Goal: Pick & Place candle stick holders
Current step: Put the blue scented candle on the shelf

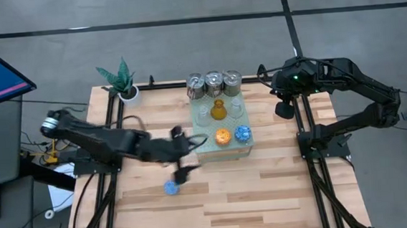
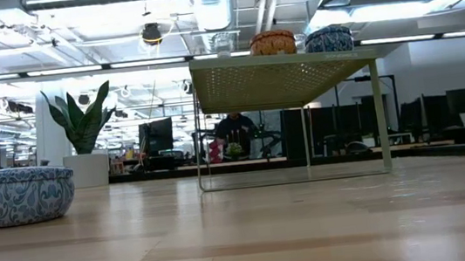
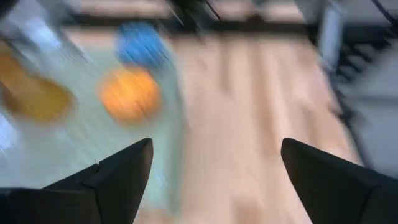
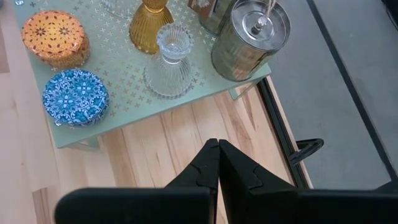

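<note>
Inspection found one blue holder [image 1: 171, 187] standing alone on the worktop [image 1: 267, 196], near and left of the pale-green block [image 1: 229, 152]. The left tool [image 1: 181, 166] was moving fast, well above and beside it, jaws wide and holding nothing. By my judgement, this holder was still to be picked up and the step in hand was reaching for it.

Eight holders stood on the block: three silver cups [image 1: 214, 83] at the far edge, the amber glass [image 1: 219, 111] between two clear glasses [image 4: 169, 62], then the orange holder [image 1: 222, 136] and second blue holder [image 1: 243, 133] at the near edge.

The next move probably calls for the left tool to come down to the lone blue holder on the worktop. The close-packed glasses risk being knocked.

The right tool [image 4: 217, 163] waited shut and empty off the block's far-right corner. A plant [image 1: 122, 80] stood far left, clear of the work.
</note>
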Controlling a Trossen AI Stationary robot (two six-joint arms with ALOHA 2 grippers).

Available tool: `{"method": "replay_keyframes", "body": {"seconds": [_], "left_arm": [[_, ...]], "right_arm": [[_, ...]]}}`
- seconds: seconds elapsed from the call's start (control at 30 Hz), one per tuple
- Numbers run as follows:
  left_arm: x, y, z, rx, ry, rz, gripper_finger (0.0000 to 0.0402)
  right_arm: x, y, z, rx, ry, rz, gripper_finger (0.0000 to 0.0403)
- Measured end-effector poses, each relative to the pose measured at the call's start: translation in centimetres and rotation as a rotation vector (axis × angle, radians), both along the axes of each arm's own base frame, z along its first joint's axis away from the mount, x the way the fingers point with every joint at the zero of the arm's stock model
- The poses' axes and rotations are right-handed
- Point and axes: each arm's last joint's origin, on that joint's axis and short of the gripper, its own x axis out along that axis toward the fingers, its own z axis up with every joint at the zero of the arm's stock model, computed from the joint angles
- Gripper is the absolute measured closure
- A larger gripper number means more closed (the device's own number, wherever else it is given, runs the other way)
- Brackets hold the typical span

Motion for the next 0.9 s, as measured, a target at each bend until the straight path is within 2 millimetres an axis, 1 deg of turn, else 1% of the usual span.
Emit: {"method": "replay_keyframes", "body": {"seconds": [0.1,0.17,0.23,0.33,0.47,0.57,0.7,0.9], "left_arm": [[-3.6,-1.1,0.2,-0.082,0.106,-0.06,0.0049],[-5.4,-2.1,-0.4,-0.117,0.122,-0.085,0.005],[-6.7,-3.1,-1.8,-0.127,0.141,-0.093,0.005],[-8.1,-4.3,-5.2,-0.106,0.173,-0.089,0.005],[-8.7,-5.7,-9.7,-0.191,0.114,-0.099,0.0049],[-8.9,-6.1,-12.2,-0.216,0.065,-0.104,0.005],[-9.1,-5.8,-14.7,-0.188,0.049,-0.065,0.0055],[-9.0,-5.9,-17.4,-0.196,0.036,-0.068,0.0057]], "right_arm": [[0.0,0.0,0.0,0.001,-0.001,-0.001,0.0403],[0.0,0.0,0.0,0.003,-0.002,-0.005,0.0403],[0.0,0.0,0.0,0.004,-0.003,-0.006,0.0403],[0.0,0.0,0.0,0.005,-0.004,-0.006,0.0403],[0.0,0.0,0.0,0.013,-0.009,-0.017,0.0403],[0.0,0.0,0.0,0.018,-0.014,-0.025,0.0403],[0.0,0.0,0.0,0.019,-0.014,-0.026,0.0403],[0.1,0.0,0.0,0.02,-0.013,-0.027,0.0403]]}}
